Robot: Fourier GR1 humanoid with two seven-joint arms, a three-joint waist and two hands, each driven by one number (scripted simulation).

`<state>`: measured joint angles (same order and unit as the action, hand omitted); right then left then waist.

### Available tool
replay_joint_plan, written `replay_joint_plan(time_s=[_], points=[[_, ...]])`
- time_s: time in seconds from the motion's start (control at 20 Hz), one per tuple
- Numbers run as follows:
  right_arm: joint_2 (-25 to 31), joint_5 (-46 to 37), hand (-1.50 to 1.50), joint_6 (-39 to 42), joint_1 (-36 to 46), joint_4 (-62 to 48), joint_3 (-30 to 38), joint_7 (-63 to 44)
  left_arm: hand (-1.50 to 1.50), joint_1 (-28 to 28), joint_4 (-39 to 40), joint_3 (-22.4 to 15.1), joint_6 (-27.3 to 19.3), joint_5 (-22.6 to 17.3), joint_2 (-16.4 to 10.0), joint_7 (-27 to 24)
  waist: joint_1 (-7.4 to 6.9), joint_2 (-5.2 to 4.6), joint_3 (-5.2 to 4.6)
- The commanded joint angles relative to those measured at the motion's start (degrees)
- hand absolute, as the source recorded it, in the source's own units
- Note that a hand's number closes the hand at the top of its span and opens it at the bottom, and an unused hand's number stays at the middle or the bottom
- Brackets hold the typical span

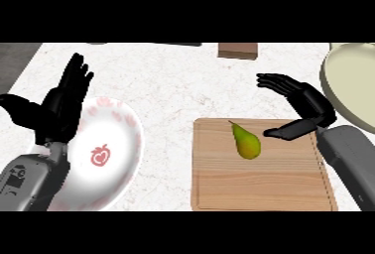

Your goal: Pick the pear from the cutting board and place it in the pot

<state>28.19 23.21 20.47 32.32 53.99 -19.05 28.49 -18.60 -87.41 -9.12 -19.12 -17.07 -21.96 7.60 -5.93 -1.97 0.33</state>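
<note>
Well to the left of the cutting board [256,191], your left hand [57,111] is resting. Its fingers are straight, spread and pointing up, and they hold nothing. It shows in front of the left part of a white plate [121,126] with a red strawberry mark, which lies on the counter [176,84] between that hand and the board.

The pear [247,143] lies on its side on the board's far half, near the middle. Its thin neck points to the far edge and its fat end points back toward you.

Just right of the pear, your right hand [311,101] hangs over the board's far right corner. Its fingers [278,82] are spread and slightly bent, and the thumb reaches low toward the fruit. It looks close but not yet touching, and nothing is pinched.

I judge the pear to be light and stiff, with a smooth skin that may slide. Its round body will likely roll if you nudge it from one side only.

Take hold across the wide belly, with the thumb on one flank and the fingers on the other. Avoid the tapering neck, where a closing grasp would tend to squeeze it out.

The pot [327,74] sits beyond the board's far right corner, partly cut off by the view's edge.
</note>
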Motion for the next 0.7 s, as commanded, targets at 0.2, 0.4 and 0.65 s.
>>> replay_joint_plan(time_s=[0.2,0.4,0.65], points=[[5.4,-7.5,-1.50,19.7,14.9,-14.3,-4.2,3.7,0.00,1.4,-0.6,0.1,0.9,0.3,-0.3,-0.1,0.18,0.41,-0.17],[5.0,-14.6,-1.50,23.8,20.7,-12.9,-11.2,0.9,0.00,2.4,-1.5,-0.3,0.7,0.6,0.0,0.3,0.68,0.84,-0.26],[2.0,-22.0,-1.50,25.3,25.1,-11.3,-18.3,0.0,0.00,5.8,-0.8,0.9,0.9,0.8,-0.2,-1.9,1.87,1.23,-0.35]])
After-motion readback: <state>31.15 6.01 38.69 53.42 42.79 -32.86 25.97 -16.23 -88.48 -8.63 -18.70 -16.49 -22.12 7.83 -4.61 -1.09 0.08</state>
